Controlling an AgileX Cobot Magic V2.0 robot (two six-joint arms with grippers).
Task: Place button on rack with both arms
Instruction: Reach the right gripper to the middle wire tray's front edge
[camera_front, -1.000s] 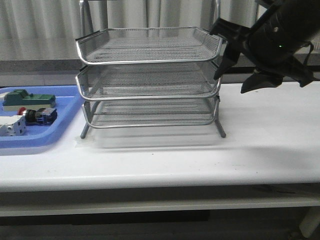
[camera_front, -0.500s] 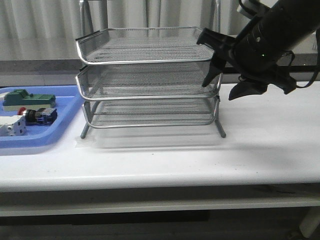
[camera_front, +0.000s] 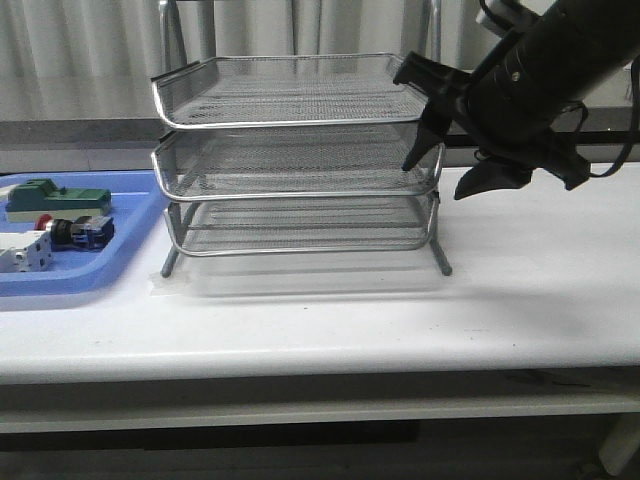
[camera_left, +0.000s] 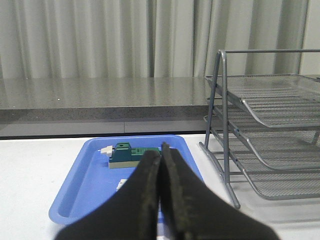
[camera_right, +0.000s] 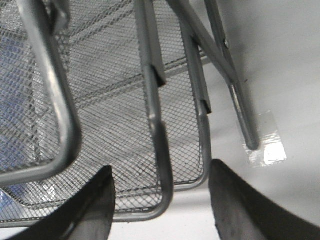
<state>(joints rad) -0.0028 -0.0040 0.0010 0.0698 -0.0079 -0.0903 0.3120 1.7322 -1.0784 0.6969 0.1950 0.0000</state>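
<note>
Against grey curtains, the button (camera_front: 72, 231) lies in the blue tray (camera_front: 128, 243), small, rigid and probably light, best pinched across its black middle; the left gripper (camera_left: 161, 165) is pressed together, the right gripper (camera_front: 440, 178) spread beside the rack (camera_front: 297, 150).

The red-capped button (camera_front: 72, 232) lies on its side well apart from both arms' fingers, while the three-tier silver wire-mesh rack (camera_front: 297, 160) stands upright with its middle tray's front corner between the spread right fingers (camera_right: 90, 210).
</note>
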